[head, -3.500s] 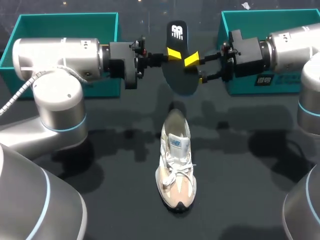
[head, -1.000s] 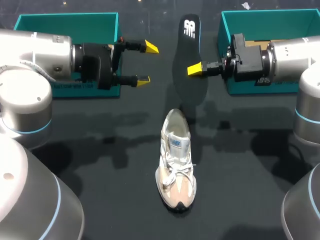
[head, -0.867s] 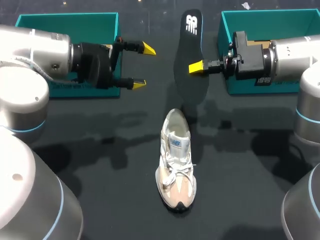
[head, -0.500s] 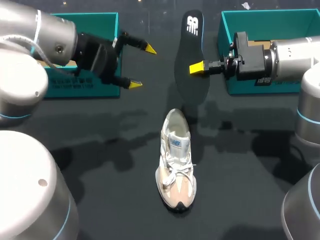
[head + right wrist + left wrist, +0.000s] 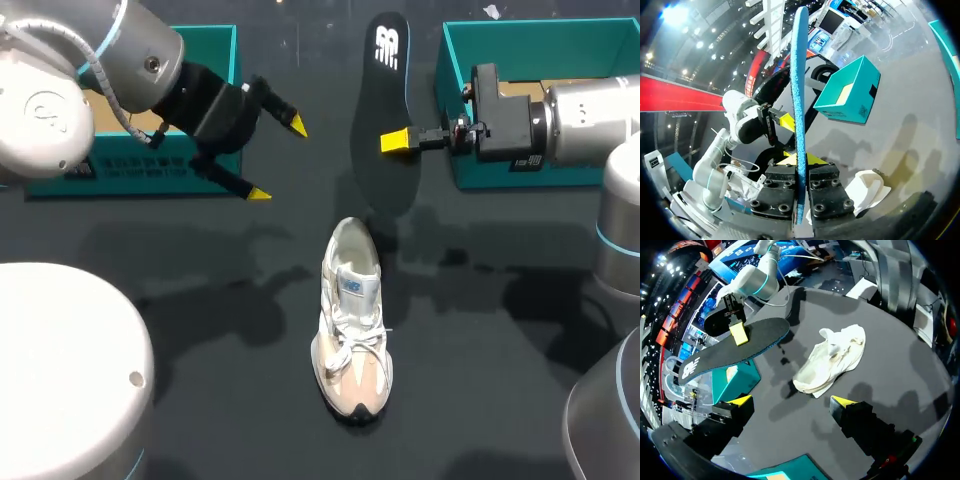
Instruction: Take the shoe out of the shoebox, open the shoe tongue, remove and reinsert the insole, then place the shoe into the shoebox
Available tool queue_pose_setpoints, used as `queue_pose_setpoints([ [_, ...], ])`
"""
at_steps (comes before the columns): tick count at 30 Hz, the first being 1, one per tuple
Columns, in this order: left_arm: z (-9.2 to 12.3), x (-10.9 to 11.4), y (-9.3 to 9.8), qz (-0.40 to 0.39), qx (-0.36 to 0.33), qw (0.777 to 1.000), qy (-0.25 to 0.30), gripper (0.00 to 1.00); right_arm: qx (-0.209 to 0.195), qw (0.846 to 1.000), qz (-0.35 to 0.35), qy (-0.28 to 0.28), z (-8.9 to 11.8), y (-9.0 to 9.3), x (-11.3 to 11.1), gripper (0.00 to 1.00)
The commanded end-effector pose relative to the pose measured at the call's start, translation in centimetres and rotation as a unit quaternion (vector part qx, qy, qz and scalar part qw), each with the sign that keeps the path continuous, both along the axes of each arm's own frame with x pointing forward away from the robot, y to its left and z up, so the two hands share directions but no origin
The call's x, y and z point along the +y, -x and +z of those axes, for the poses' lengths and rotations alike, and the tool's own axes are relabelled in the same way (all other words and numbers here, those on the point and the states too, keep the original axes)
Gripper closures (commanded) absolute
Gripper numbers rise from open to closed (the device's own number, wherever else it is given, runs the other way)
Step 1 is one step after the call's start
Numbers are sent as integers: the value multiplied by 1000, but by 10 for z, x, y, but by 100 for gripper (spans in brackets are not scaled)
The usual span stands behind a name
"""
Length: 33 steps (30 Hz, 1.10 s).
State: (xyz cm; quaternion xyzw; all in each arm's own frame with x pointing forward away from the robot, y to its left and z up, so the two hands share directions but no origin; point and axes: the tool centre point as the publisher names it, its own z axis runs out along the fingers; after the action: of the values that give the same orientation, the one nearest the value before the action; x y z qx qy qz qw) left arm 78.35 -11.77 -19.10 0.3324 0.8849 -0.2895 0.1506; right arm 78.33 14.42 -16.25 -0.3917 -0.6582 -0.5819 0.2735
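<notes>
Midway, the shoe (image 5: pixel 352 320) lay unboxed, tongue seemingly open. The right gripper (image 5: pixel 396 141) pinched the pulled insole (image 5: pixel 385 100), the left gripper (image 5: pixel 277 158) hung empty, fingers spread — reinsertion and boxing remained.

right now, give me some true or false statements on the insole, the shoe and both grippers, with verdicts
1. The right gripper is shut on the insole. True.
2. The left gripper also grips the insole. False: it is open, empty and apart from the insole.
3. The shoe rests on the table. True.
4. The insole sits inside the shoe. False: it is held above the table, beyond the shoe.
</notes>
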Motion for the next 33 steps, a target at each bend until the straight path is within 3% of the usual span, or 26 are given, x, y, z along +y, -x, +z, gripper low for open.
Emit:
queue_pose_setpoints([
  [1, 12, 22, 13, 60, 39, 997, -34, 0, -2, 1000, -4, -4, -3, 6, -4, 100],
  [10, 12, 22, 13, 60, 39, 997, -34, 0, -2, 1000, -4, -4, -3, 6, -4, 100],
  [13, -7, 13, 18, 86, 75, 993, -36, 0, -2, 1000, -4, -4, -3, 6, -4, 100],
  [16, -22, 13, 24, 99, 99, 989, -38, 0, -17, 1000, -9, -17, -17, 2, 1, 100],
  [23, -42, 19, 34, 152, 148, 977, -25, 0, -52, 998, -3, -31, -27, 1, 11, 100],
  [33, -45, 23, 40, 162, 151, 974, -38, 0, -52, 998, -3, -31, -27, 1, 11, 100],
])
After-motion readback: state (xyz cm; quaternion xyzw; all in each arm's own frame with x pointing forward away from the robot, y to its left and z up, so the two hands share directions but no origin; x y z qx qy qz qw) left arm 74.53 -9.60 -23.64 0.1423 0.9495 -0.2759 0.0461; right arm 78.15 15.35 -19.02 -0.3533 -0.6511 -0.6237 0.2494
